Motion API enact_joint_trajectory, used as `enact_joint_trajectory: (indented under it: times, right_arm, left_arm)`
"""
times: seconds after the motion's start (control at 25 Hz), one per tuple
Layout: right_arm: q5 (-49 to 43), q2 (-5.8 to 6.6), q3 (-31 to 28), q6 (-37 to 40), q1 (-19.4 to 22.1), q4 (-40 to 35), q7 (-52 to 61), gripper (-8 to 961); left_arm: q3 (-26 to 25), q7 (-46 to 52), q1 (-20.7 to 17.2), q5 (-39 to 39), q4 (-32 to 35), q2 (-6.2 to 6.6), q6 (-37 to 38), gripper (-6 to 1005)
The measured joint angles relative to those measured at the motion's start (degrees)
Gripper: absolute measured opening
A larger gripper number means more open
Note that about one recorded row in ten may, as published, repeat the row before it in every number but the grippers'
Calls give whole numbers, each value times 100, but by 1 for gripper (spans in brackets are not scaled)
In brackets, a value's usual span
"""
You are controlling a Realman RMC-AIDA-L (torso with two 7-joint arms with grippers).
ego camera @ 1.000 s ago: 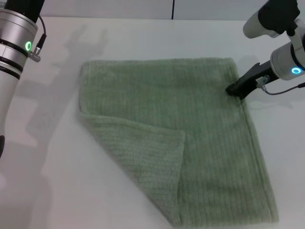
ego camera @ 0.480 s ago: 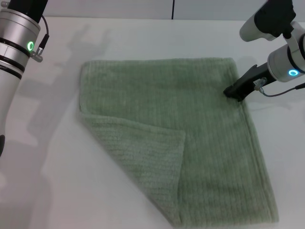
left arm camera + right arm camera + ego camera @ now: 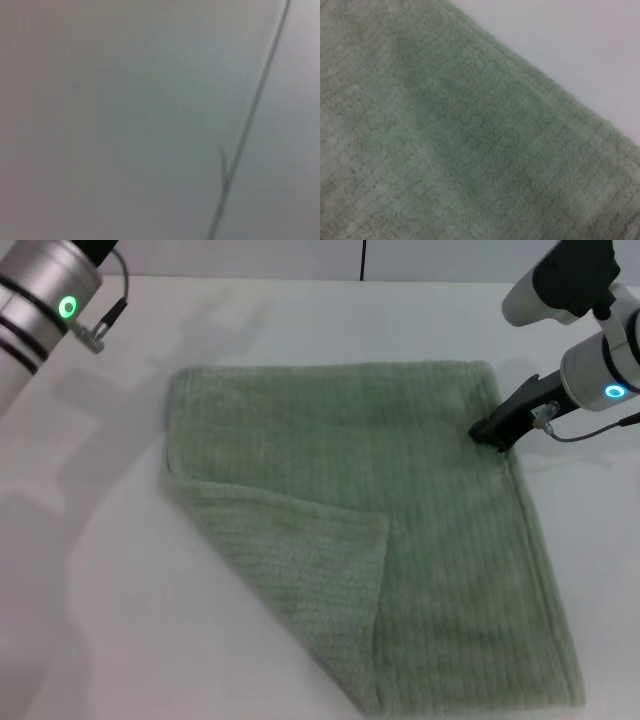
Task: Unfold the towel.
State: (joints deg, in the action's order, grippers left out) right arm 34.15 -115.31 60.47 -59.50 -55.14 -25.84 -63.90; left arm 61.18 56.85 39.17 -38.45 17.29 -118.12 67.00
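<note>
My right claw (image 3: 492,430) presses on the far right edge of the towel (image 3: 400,500), though whether it is clenched or released there I cannot tell. The green towel spreads away from the claw across the white bench (image 3: 120,620), its near left corner folded over on top. My left claw is out of view.

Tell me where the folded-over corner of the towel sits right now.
In the head view, the folded corner lies on the towel at its near left side, diagonally opposite the right gripper, which is at the towel's far right edge.
</note>
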Motion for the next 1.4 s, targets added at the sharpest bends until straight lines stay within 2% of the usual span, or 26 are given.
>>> enact_joint_trajectory:
  times: [0.04,0.08,0.16,0.24,0.28,0.32,0.36,0.4,0.52,0.6,0.64,0.68,0.72,0.8,0.84,0.88,0.92,0.96,1.2,1.24,1.28,1.36,1.4]
  right_arm:
    - [-1,0,-2,0,0,0,0,-1]
    - [-1,0,-1,0,-1,0,0,-1]
    - [-1,0,-1,-1,-2,0,0,-1]
    - [-1,0,-1,0,-2,0,0,-1]
    - [-1,0,-1,0,-2,0,0,-1]
    - [-1,0,-1,0,-3,0,0,-1]
    - [-1,0,-1,0,-4,0,0,-1]
    - [-1,0,-1,0,-4,0,0,-1]
    - [0,0,0,0,-5,0,1,-1]
    - [0,1,0,0,-5,0,0,-1]
    - [0,0,0,-1,-5,0,1,-1]
    - [0,0,0,0,-5,0,1,-1]
    - [0,0,-1,0,-4,0,0,-1]
    - [0,0,0,6,-3,0,1,-1]
    - [0,0,0,12,-3,0,0,-1]
    - [1,0,-1,17,-2,0,-1,-1]
    - [1,0,0,20,4,0,-1,-1]
    - [2,0,0,21,13,0,-3,-1]
    - [4,0,3,24,19,0,-14,-1]
    - [5,1,11,25,20,0,-15,-1]
    - [4,0,17,26,20,0,-16,-1]
    - [5,0,25,27,21,0,-17,-1]
    - [5,0,25,27,21,0,-17,-1]
  left_arm:
    - [0,0,0,0,0,0,0,681]
    - [458,441,-123,1,452,44,-394,680]
    - [1086,942,-241,1,930,169,-945,680]
    - [1086,942,-241,1,930,169,-945,680]
    - [1453,1276,-282,-1,1119,283,-1195,680]
    - [1579,1609,-285,-117,1178,379,-1270,680]
    - [1601,1896,-280,-310,1235,442,-1290,680]
    - [1601,1896,-280,-310,1235,442,-1290,680]
    - [1493,3135,-302,-1670,1758,599,-1259,680]
    - [1476,3333,-308,-1916,1876,624,-1239,680]
    - [1411,3942,-313,-2730,2215,691,-1137,680]
    - [1411,3942,-313,-2730,2215,691,-1137,680]
    - [1298,4291,-312,-3319,2427,718,-1006,680]
    - [1298,4291,-312,-3319,2427,718,-1006,680]
    - [1191,4481,-302,-3676,2523,726,-896,680]
    - [1191,4481,-302,-3676,2523,726,-896,680]
    - [770,4897,-192,-4711,2677,725,-367,680]
    - [613,5034,-120,-5163,2738,723,-75,680]
    - [613,5034,-120,-5163,2738,723,-75,681]
    - [496,5234,66,-6182,2942,657,530,681]
    - [496,5253,210,-6689,2971,570,911,681]
    - [496,5253,210,-6689,2971,570,911,681]
    - [498,5254,283,-6940,2978,510,1121,681]
